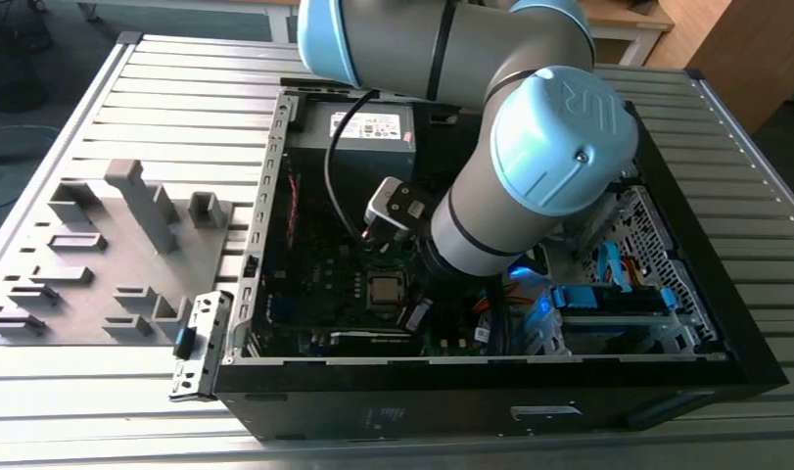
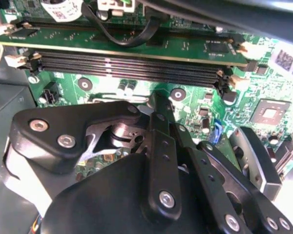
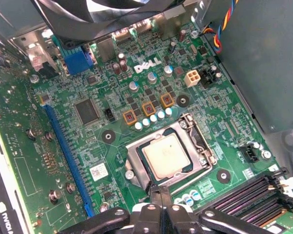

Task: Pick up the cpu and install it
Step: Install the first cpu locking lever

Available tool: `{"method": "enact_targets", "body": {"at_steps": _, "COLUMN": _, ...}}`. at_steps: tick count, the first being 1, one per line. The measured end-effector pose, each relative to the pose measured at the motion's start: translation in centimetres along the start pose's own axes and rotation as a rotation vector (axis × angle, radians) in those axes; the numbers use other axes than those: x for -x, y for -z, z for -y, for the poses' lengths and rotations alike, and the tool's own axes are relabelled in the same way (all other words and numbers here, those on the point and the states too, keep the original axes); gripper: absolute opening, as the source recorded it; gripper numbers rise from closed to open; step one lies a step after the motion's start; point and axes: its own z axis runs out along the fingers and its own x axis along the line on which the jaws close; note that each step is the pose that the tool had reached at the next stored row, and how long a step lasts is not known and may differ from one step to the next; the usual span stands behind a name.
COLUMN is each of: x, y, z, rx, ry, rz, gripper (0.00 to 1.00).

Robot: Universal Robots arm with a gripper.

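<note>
Resting flat in its socket: the small square silver-grey metal cpu (image 3: 165,155).
Your black end effector (image 3: 160,192) hovers beside it, fingers closed, empty.

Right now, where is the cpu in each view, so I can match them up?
Exterior view: the cpu lies on the green board inside the case, just to the exterior view's left of the arm.
First wrist view: the cpu sits in its socket frame, just beyond the gripper.
Second wrist view: I cannot find it.
Shared landmark: the long black memory slots.
</note>
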Motion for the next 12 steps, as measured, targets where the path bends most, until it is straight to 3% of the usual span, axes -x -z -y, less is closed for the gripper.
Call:
{"method": "enact_targets", "body": {"at_steps": 1, "x": 0.03, "y": 0.21, "z": -0.05, "rx": -0.0008, "ry": -0.001, "rz": -0.0029, "gripper": 0.12}}
{"method": "enact_targets", "body": {"at_steps": 4, "x": -0.01, "y": 0.05, "z": -0.01, "rx": 0.0001, "ry": 0.0, "rz": 0.0002, "gripper": 0.12}}
{"method": "enact_targets", "body": {"at_steps": 7, "x": 0.05, "y": 0.48, "z": -0.13, "rx": 0.0007, "ry": 0.0, "rz": 0.0029, "gripper": 0.12}}
{"method": "enact_targets", "body": {"at_steps": 12, "x": 0.08, "y": 1.61, "z": -0.37, "rx": -0.0001, "ry": 0.0, "rz": 0.0001, "gripper": 0.12}}
